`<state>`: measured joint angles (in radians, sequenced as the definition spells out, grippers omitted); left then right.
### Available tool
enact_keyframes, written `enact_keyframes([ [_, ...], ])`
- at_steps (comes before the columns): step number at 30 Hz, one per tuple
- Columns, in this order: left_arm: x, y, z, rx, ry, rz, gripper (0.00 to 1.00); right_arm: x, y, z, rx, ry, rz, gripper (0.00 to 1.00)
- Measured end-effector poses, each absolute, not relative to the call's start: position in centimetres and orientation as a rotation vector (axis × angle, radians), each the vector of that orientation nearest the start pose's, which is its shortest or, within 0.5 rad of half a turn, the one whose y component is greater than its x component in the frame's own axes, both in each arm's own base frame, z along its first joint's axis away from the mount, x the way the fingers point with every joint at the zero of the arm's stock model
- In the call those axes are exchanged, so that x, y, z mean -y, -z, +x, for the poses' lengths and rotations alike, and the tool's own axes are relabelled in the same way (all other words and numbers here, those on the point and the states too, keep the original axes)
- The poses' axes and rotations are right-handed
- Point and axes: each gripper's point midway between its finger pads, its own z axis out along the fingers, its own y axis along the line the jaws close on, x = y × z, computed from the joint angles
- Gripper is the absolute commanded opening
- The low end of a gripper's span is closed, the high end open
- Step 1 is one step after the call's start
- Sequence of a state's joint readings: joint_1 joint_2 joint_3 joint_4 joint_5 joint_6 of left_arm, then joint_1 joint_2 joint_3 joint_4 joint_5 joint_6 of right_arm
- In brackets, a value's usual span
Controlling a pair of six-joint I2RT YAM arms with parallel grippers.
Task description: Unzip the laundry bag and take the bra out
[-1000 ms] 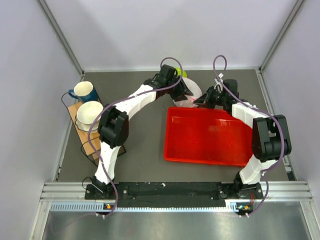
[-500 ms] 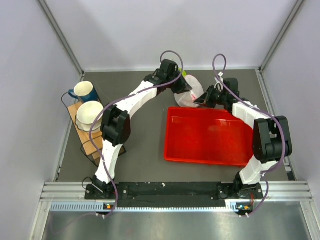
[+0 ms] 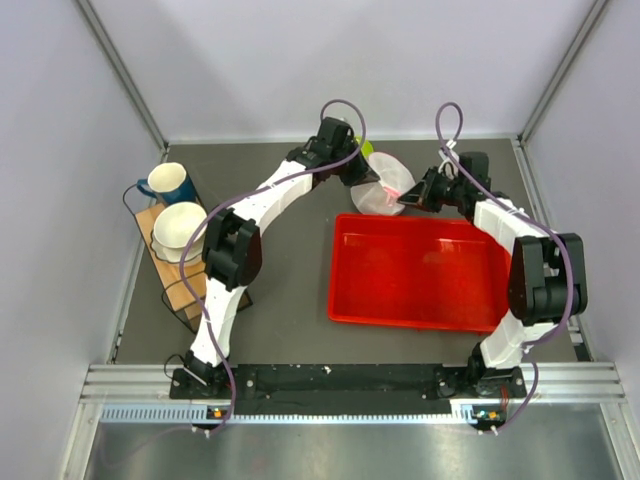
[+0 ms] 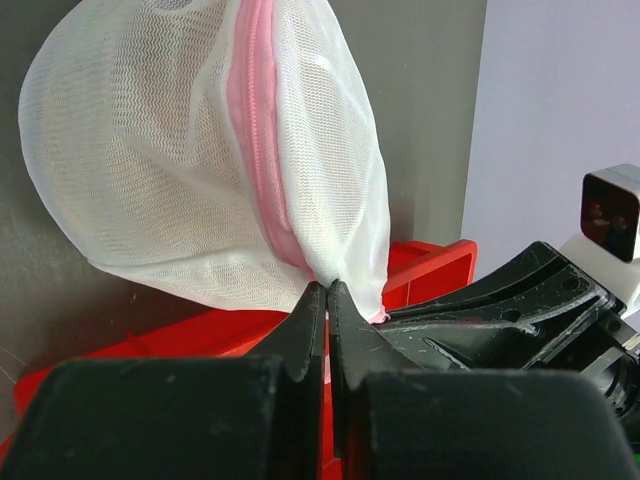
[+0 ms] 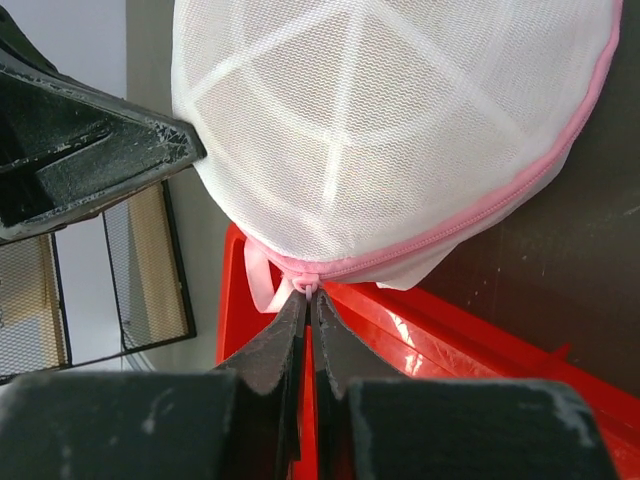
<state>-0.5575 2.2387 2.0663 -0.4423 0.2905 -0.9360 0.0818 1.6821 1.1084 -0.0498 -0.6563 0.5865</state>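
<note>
Left claw (image 4: 325, 287), right claw (image 5: 305, 293) on bag (image 4: 170, 170)

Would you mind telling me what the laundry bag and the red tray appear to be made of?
The laundry bag looks like fine white synthetic mesh: the open weave shows and light passes through. Its pink zipper trim looks like woven fabric tape. The red tray is probably moulded plastic, smooth and glossy, with bright reflections on its wall.

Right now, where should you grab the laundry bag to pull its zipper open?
Grab the little pink zipper pull on the edge of the laundry bag nearest the red tray, coming straight at that edge. The pull pokes out past the seam, so thin jaws can pinch it; the round mesh dome looks too wide.
</note>
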Motion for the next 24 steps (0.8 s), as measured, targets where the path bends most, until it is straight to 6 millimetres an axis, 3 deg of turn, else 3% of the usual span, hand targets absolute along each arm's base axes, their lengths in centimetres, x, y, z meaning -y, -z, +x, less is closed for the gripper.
enact_keyframes([
  [9,38.7,-18.9,47.7,-2.381,1.078,-0.212,0.00,-15.9,-14.8,41.5,-2.256,-1.076,0.137,0.00],
  [16,35.0,-20.3,50.2,-2.340,1.059,-0.212,0.00,-13.9,-14.2,41.9,-2.261,-1.021,0.129,0.00],
  [19,34.6,-20.8,50.4,-2.337,1.068,-0.207,0.00,-14.3,-14.4,42.0,-2.255,-1.032,0.112,0.00],
  [21,34.9,-21.7,50.6,-2.321,1.083,-0.194,0.24,-15.0,-14.6,41.9,-2.256,-1.038,0.100,0.00],
  [22,35.3,-22.5,50.8,-2.300,1.099,-0.180,0.50,-15.3,-14.6,41.9,-2.259,-1.041,0.105,0.00],
  [24,35.8,-23.6,51.3,-2.267,1.123,-0.151,0.66,-16.0,-14.7,41.8,-2.263,-1.047,0.121,0.00],
])
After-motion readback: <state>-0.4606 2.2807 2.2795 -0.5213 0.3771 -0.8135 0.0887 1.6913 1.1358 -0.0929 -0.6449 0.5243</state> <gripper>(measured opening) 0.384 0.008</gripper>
